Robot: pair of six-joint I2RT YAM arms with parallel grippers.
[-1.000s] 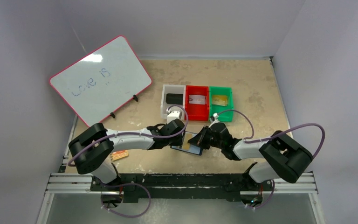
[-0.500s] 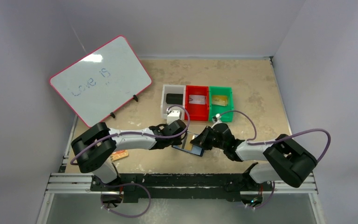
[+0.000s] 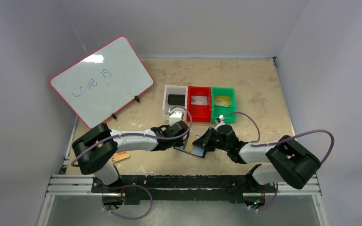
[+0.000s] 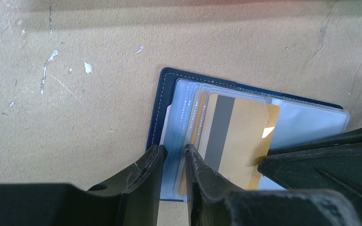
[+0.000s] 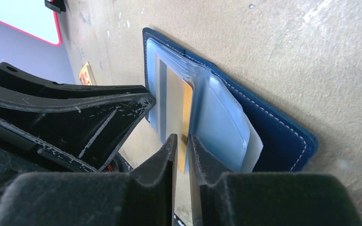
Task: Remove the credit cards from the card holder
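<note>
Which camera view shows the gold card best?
Left wrist: the gold card lies face-on, with its grey stripe and most of its face clear. Right wrist sees it steeply slanted inside the holder; the top view shows only a tiny patch.

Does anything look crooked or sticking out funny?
Yes. A gold card pokes partway out of the open card holder on the table instead of sitting tucked inside. Nothing looks spilled or broken.
</note>
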